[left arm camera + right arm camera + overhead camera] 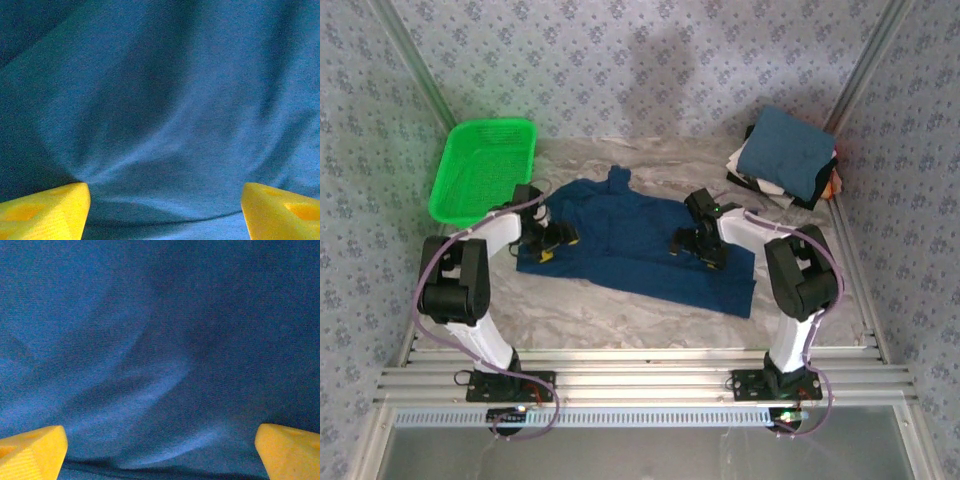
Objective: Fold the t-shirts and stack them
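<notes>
A dark blue t-shirt lies spread out at the centre of the desk in the top view, collar toward the upper edge. The left pincer and right pincer sit low over it, left and right of centre. The wrist views add the close detail: rippled cloth between yellow fingertips set wide apart, so both pincers are spread. A stack of folded shirts sits at upper right and a green basket at upper left.

Navy t-shirt, green basket
</notes>
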